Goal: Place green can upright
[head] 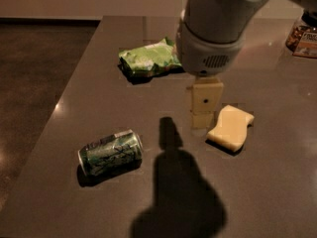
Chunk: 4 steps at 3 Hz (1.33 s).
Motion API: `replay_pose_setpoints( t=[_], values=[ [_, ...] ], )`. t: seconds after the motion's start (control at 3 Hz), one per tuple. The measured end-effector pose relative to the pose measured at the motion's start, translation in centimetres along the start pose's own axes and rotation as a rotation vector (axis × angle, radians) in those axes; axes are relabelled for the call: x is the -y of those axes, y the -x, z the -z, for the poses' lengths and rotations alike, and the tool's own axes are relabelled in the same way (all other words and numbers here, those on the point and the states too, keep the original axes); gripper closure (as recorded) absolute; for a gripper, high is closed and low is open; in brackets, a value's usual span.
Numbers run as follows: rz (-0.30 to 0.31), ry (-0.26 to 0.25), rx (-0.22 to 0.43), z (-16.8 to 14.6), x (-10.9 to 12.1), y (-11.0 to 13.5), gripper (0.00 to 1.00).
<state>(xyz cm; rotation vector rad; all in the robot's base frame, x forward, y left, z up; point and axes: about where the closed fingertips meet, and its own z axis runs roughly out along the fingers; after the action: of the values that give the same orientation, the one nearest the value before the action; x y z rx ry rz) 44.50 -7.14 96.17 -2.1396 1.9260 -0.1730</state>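
Note:
The green can [110, 152] lies on its side on the dark table [89, 98], near the front left, with its silver top pointing right. My gripper [203, 117] hangs from the big grey wrist in the middle of the view, pointing down at the table. It is well to the right of the can and a little farther back, not touching it. Its tip is just left of a pale yellow sponge [230, 127]. Nothing shows in its grasp.
A light green crinkled snack bag [148, 58] lies at the back, left of the wrist. A brown jar [303, 33] stands at the far right edge. The table's left edge drops to the dark floor [34, 83]. The arm's shadow falls on the front middle.

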Motion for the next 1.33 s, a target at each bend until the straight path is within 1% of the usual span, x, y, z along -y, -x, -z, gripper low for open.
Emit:
replay_pose_setpoints(
  t=[0.33, 0.67, 1.0, 1.33],
  values=[
    [0.089, 0.059, -0.001, -2.9, -0.3, 4.2, 0.00],
    [0.139, 0.116, 0.009, -4.8, -1.8, 6.8, 0.00],
    [0.157, 0.143, 0.016, -5.6, -4.0, 8.7, 0.00],
    [0.164, 0.148, 0.036, -5.9, -5.2, 11.1, 0.00]
  ],
)
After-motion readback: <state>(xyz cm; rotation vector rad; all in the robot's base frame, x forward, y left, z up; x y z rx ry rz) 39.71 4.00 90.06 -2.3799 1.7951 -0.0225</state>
